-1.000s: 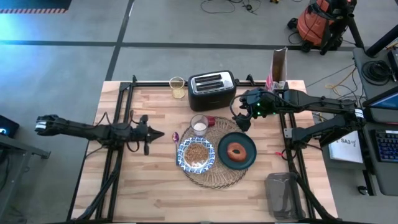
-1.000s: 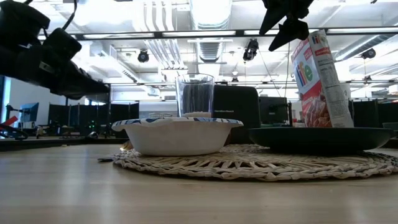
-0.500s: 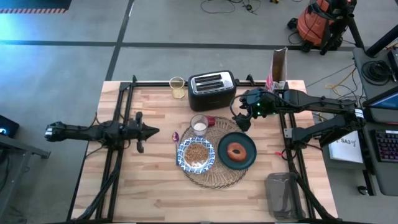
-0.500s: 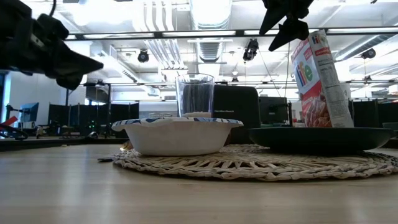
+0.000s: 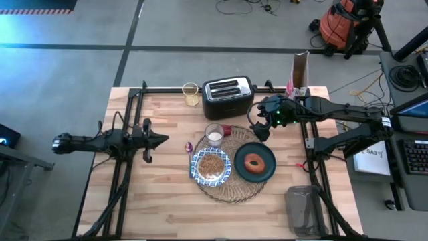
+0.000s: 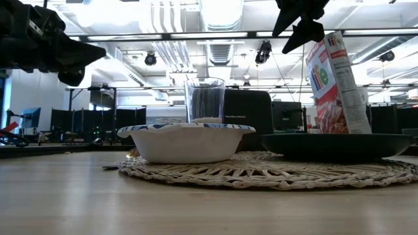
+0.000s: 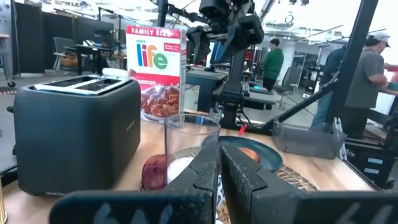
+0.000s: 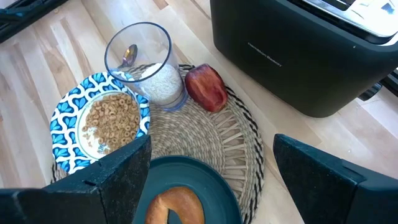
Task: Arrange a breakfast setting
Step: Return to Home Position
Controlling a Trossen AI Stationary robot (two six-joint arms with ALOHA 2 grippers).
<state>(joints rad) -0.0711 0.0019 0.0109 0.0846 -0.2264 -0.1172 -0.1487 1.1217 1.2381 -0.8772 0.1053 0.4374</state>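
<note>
Breakfast setting, laid out mid-counter: a woven straw placemat (image 5: 235,193) carries a patterned bowl (image 5: 195,165) of cereal, a teal plate (image 5: 266,173) with a ring-shaped pastry (image 5: 255,163) on it, and a clear glass (image 5: 214,134) at the mat's far edge, with a red fruit (image 5: 227,130) just beside it.

The glass looks the touchiest piece: smooth-walled, breakable, and with something white in its bottom, so it calls for a level squeeze low on the wall. The bowl and plate are probably stiff and weighty; each is best pinched at the rim and kept flat so nothing spills or rolls. The pastry should be light and yielding, safest taken across the ring. The mat is likely light and floppy, and dragging it would shift everything on it.

A small spoon (image 5: 188,146) lies on the counter (image 5: 154,197) just off the mat, and a black toaster (image 5: 227,96) stands behind it.

Nothing is held. The right pincer (image 5: 258,128) hangs above the mat's far right edge, pointing down, its fingers spread wide. The left pincer (image 5: 162,140) is well clear to the left, arm stretched level, fingers closed on nothing.
</note>
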